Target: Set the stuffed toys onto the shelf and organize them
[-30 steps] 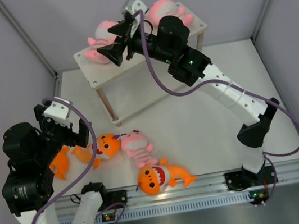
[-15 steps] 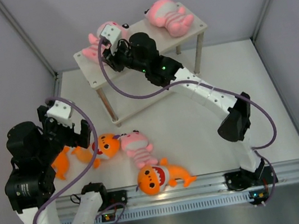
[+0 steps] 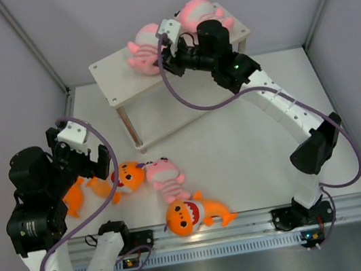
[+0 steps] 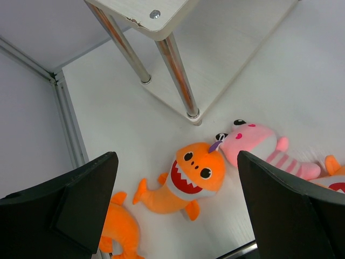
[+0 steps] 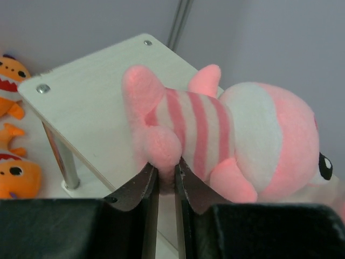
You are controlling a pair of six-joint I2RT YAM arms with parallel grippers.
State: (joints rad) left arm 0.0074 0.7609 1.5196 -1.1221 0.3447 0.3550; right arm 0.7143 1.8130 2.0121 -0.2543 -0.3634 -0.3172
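Observation:
The pale wood shelf [image 3: 120,76] stands at the back. My right gripper [image 3: 167,56] is shut on a limb of a pink striped stuffed toy [image 3: 143,53], which lies on the top board. In the right wrist view the fingertips [image 5: 166,175] pinch that pink toy [image 5: 237,135] over the shelf top [image 5: 91,108]. A second pink toy [image 3: 202,14] lies at the shelf's right end. On the floor are three orange sharks [image 3: 129,177] [image 3: 73,196] [image 3: 190,215] and a pink toy [image 3: 165,178]. My left gripper [image 4: 178,210] hangs open above a shark [image 4: 191,178].
The shelf's metal legs [image 4: 175,70] stand just beyond the floor toys. Grey walls close in the left, back and right. A metal rail [image 3: 249,221] with both arm bases runs along the near edge. A second shark [image 4: 118,226] lies under my left finger.
My right gripper closed on the pink toy at the shelf's left end and drew it toward the middle of the top board. The left arm stayed still and open.

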